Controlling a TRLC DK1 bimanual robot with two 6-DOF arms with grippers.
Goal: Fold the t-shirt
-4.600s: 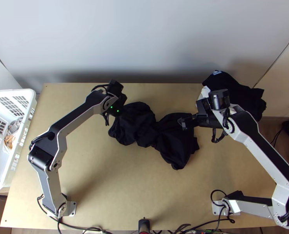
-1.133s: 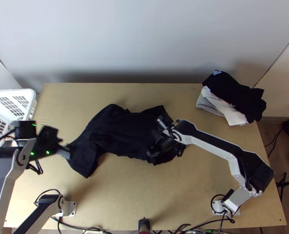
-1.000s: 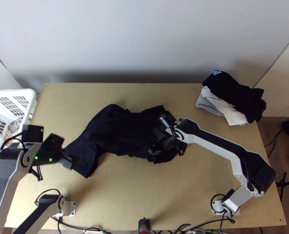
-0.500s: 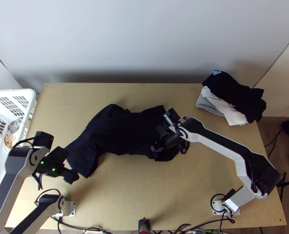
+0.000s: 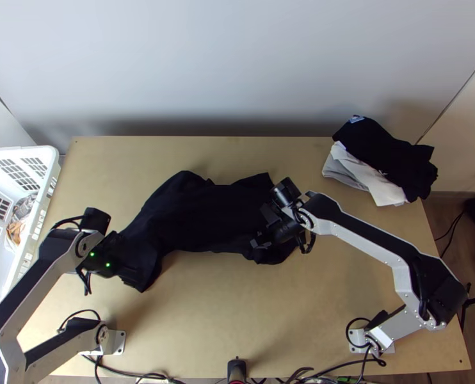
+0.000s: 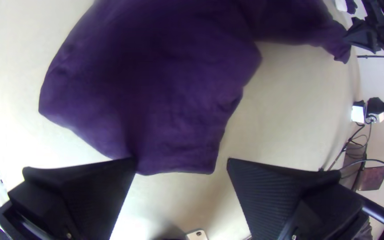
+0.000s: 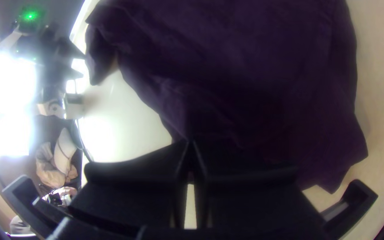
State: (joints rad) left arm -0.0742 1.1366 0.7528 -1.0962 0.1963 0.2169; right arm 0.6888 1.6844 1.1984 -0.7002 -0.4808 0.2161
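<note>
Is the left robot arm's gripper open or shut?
Open. The left gripper has its two flat black fingers wide apart, and the dark shirt isn't pinched between them.

Left arm, top view: folded sharply at an elbow near the lower left corner, its forearm slanting inward to a wrist with two green lights; the left gripper has its fingers spread wide apart. Right arm: elbow bent outward, forearm extending up and inward; the right gripper points toward the left arm's side, fingertips together
</note>
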